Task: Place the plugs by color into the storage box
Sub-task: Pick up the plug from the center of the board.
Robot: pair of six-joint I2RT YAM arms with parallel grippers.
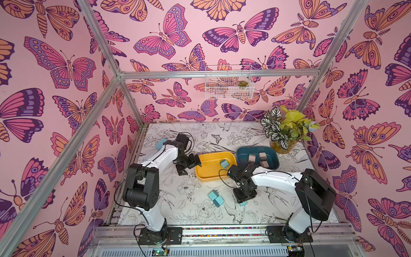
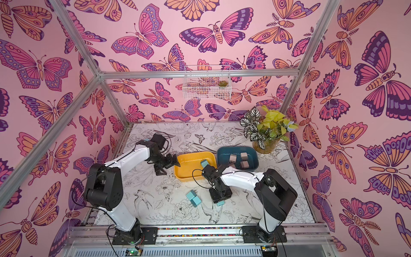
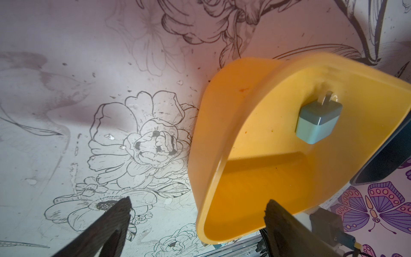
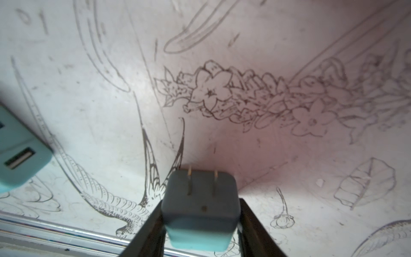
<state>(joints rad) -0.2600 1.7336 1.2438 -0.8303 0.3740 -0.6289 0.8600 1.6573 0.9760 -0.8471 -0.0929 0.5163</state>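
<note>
While wrist-down, right gripper (image 4: pixel 201 203) around plug (image 4: pixel 200 222)

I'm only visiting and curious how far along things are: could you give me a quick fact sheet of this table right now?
Yellow tray: one teal plug inside
Blue tray: three pink plugs visible
Table: two loose teal plugs, side by side
Right gripper: part open around a fourth teal plug
Left gripper: open, empty, at the yellow tray's edge

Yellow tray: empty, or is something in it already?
Not empty. One teal plug lies inside the yellow tray, on its floor, prongs visible in the left wrist view.
</note>
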